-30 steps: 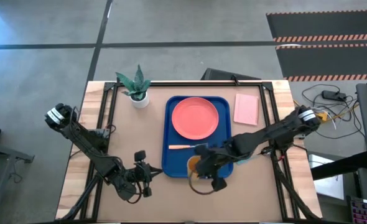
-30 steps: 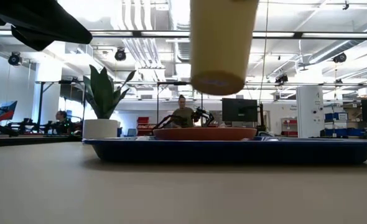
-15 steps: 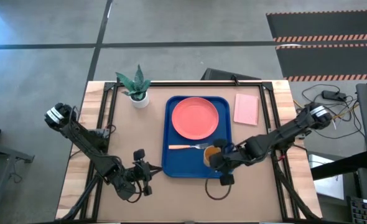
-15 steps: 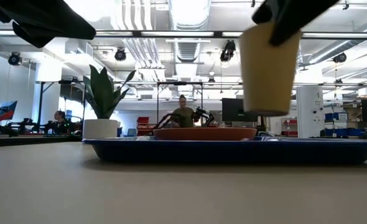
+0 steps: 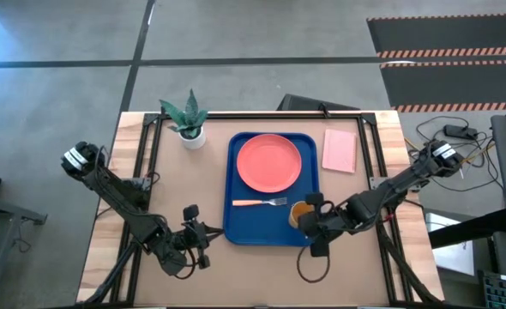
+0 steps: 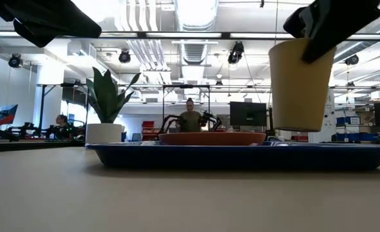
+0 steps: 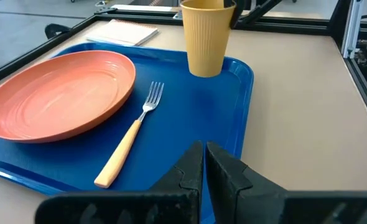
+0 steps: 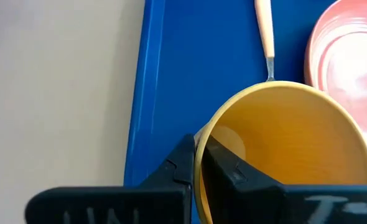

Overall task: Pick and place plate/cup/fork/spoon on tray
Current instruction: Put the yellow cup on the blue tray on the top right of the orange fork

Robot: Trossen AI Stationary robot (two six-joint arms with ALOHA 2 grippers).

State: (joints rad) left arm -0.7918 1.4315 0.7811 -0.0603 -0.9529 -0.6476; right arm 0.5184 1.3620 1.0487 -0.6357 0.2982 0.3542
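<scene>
Right gripper (image 5: 311, 219) pinching cup (image 5: 298, 213) rim above tray (image 5: 236, 225) corner near fork (image 5: 260, 202) tines: lower straight, release once seated flat; left gripper (image 7: 205, 163) pinched closed, empty, parked.

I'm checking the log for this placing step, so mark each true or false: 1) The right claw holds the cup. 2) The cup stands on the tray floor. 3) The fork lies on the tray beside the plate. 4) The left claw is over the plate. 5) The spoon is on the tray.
1) True: the right claw is shut on the cup, pinching its rim.
2) False: in the low view the cup hangs above the tray.
3) True: the fork lies on the tray next to the plate.
4) False: the left claw sits shut, off the tray's left side.
5) False: no spoon shows in any view.
</scene>
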